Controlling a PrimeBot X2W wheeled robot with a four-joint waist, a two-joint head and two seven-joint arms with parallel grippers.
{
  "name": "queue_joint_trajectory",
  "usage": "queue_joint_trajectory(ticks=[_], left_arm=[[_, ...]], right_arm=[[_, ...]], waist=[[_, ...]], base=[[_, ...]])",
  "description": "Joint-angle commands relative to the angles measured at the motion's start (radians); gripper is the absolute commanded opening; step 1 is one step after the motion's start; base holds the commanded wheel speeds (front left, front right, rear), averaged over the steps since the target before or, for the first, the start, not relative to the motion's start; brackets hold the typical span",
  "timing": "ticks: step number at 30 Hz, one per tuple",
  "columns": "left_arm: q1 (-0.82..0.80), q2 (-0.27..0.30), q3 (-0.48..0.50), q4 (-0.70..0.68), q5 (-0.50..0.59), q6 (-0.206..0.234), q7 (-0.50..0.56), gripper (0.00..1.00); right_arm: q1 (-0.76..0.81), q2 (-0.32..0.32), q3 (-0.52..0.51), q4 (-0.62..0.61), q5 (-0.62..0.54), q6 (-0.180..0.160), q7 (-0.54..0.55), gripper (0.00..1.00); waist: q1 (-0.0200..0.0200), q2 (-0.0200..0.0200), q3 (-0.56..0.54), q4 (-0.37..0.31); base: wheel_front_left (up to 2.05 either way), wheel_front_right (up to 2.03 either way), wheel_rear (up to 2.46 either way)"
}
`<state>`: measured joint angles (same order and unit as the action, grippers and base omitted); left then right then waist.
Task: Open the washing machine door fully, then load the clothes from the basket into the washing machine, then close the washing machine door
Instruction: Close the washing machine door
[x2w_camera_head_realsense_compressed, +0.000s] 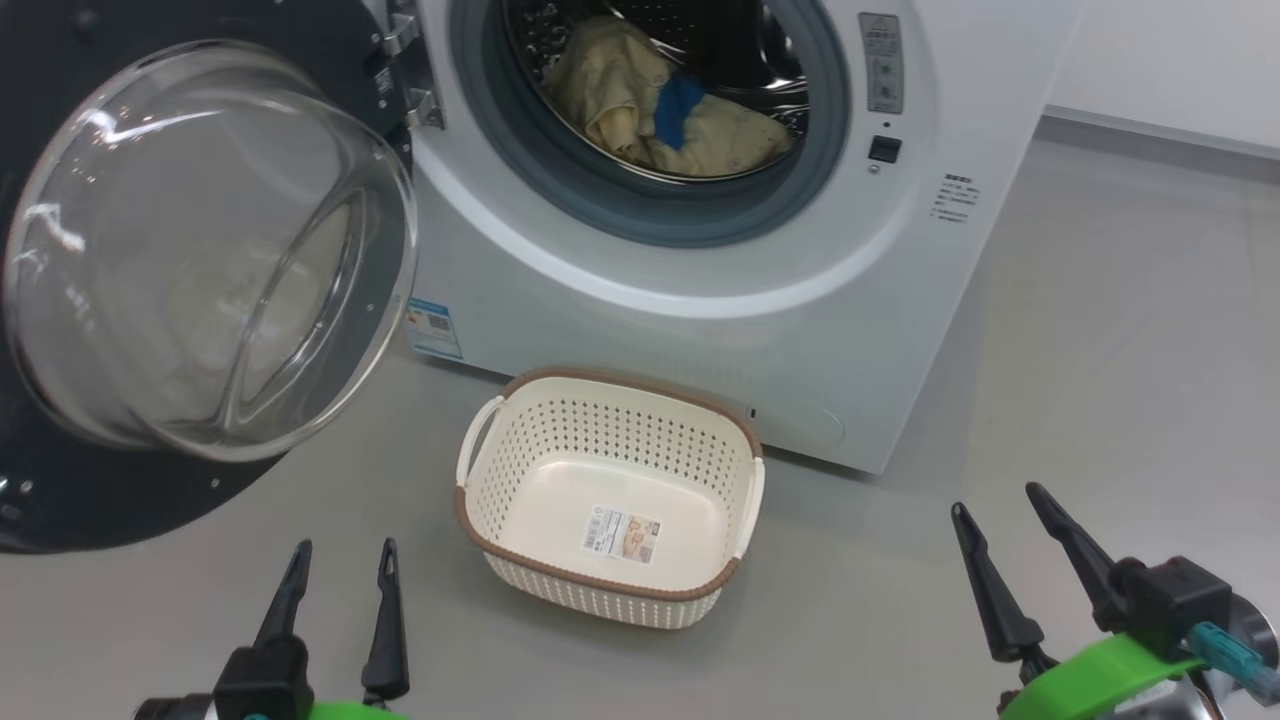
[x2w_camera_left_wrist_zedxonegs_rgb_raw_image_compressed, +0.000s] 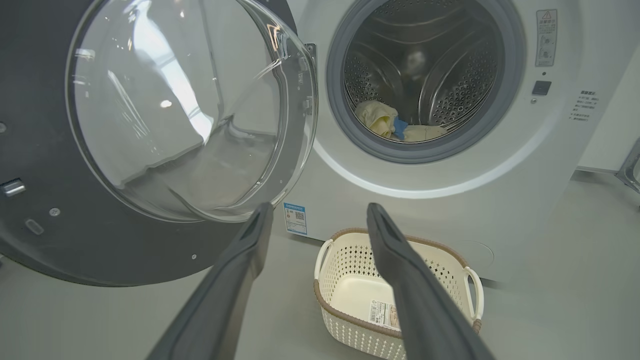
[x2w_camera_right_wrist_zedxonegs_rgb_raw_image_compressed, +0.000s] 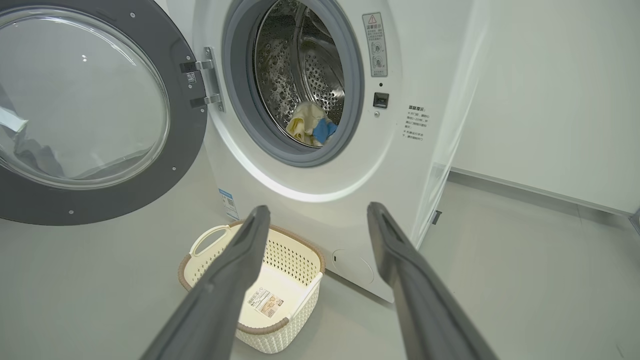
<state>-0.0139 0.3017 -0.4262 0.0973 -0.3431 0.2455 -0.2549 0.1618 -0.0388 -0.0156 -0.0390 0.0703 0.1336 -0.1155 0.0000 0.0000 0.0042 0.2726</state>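
**Basket empty, door left to shut**

The left tool (x2w_camera_head_realsense_compressed: 344, 548) and right tool (x2w_camera_head_realsense_compressed: 998, 500) stand spread, holding nothing. The clothes (x2w_camera_head_realsense_compressed: 640, 100) lie in the washer (x2w_camera_head_realsense_compressed: 700, 330), ahead and above. The basket (x2w_camera_head_realsense_compressed: 600, 440) sits bare between the tools. The door (x2w_camera_head_realsense_compressed: 200, 250) hangs wide, ahead-left of the left tool, so that arm looks nearer for the push. The right wrist view gives the hinge (x2w_camera_right_wrist_zedxonegs_rgb_raw_image_compressed: 205, 82) plainly. The left wrist view looks deeper into the drum (x2w_camera_left_wrist_zedxonegs_rgb_raw_image_compressed: 425, 65).
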Motion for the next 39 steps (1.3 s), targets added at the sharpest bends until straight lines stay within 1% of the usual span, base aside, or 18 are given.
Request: queue_joint_trajectory(ticks=[1,7,13,27,32,33,34,36,39], left_arm=[[-0.053,0.008,0.037,-0.033,0.007,0.047,-0.007,1.00],[-0.055,0.004,0.042,-0.036,0.009,0.046,-0.007,1.00],[-0.052,0.000,0.051,-0.040,0.013,0.046,-0.007,1.00],[-0.053,-0.014,0.075,-0.045,0.020,0.039,-0.007,1.00],[-0.052,-0.021,0.085,-0.047,0.017,0.027,-0.007,1.00],[-0.050,-0.022,0.087,-0.047,0.016,0.024,-0.007,0.89],[-0.049,-0.024,0.089,-0.047,0.014,0.020,-0.007,0.64],[-0.048,-0.029,0.095,-0.052,0.007,0.007,-0.007,0.00],[-0.048,-0.035,0.105,-0.063,-0.001,-0.022,-0.007,0.00]], right_arm=[[-0.031,-0.011,0.024,-0.036,0.005,-0.003,-0.008,1.00],[-0.044,-0.011,0.035,-0.035,0.004,-0.003,-0.007,1.00],[-0.048,-0.011,0.043,-0.033,0.005,-0.003,-0.007,1.00],[-0.060,-0.011,0.053,-0.027,0.003,-0.003,-0.006,1.00],[-0.058,-0.011,0.050,-0.023,0.003,-0.003,-0.008,1.00],[-0.057,-0.011,0.050,-0.022,0.004,-0.003,-0.009,1.00],[-0.056,-0.011,0.050,-0.022,0.004,-0.003,-0.009,1.00],[-0.054,-0.011,0.050,-0.023,0.003,-0.003,-0.009,1.00],[-0.052,-0.011,0.047,-0.027,0.001,-0.003,-0.007,1.00]], waist=[[0.0000,0.0000,0.002,0.031],[0.0000,0.0000,0.007,0.084],[0.0000,0.0000,0.013,0.112],[0.0000,0.0000,0.025,0.106],[0.0000,0.0000,0.022,0.103],[0.0000,0.0000,0.021,0.103],[0.0000,0.0000,0.020,0.104],[0.0000,0.0000,0.019,0.105],[0.0000,0.0000,0.019,0.110]], base=[[0.00,0.00,0.00],[0.00,0.00,0.00],[0.00,0.00,0.00],[0.00,0.00,0.00],[0.00,0.00,0.00],[0.00,0.00,0.00],[0.00,0.00,0.00],[0.00,0.00,0.00],[0.00,0.00,0.00]])
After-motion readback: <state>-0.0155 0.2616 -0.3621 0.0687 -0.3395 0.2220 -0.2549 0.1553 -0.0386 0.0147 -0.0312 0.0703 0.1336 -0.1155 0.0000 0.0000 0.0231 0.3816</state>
